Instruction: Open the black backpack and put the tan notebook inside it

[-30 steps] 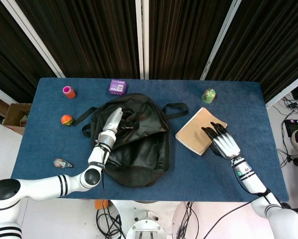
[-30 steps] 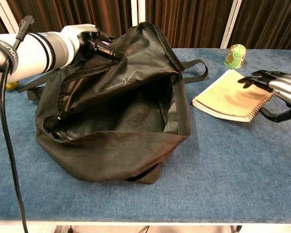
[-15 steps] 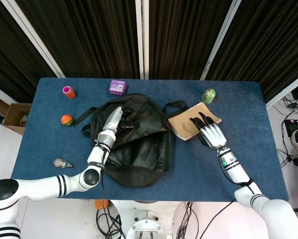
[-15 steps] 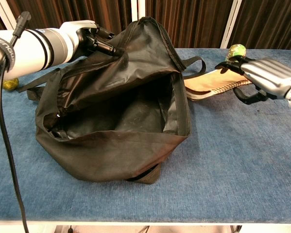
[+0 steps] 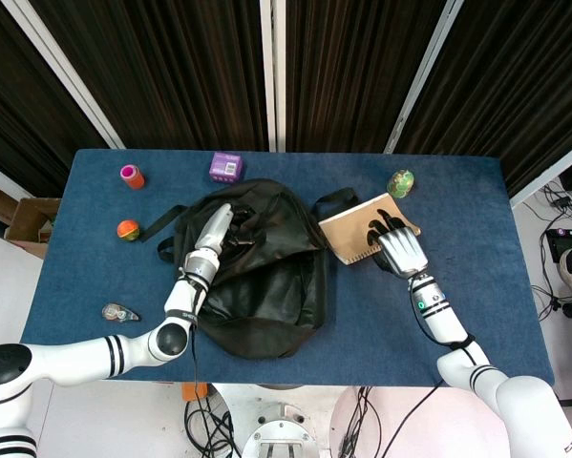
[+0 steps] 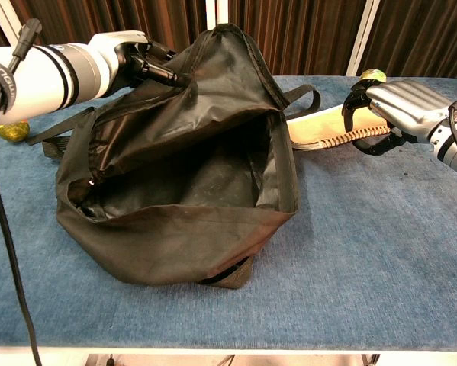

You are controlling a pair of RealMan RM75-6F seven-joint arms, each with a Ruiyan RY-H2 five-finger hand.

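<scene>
A small pink pot (image 5: 132,176) and an orange ball (image 5: 127,230) sat far left of the floppy black cloth backpack (image 5: 262,277). The left hand (image 5: 215,236) pinched the backpack's top flap and held it up, so the bag gaped open. A purple box (image 5: 226,166) stood just behind the backpack. Right of the backpack, the flat tan spiral notebook (image 5: 360,228) was tilted, its near corner at the bag's edge. The right hand (image 6: 396,107) gripped it, fingers wrapped over its far end. A green can (image 5: 400,182) sat behind the notebook.
</scene>
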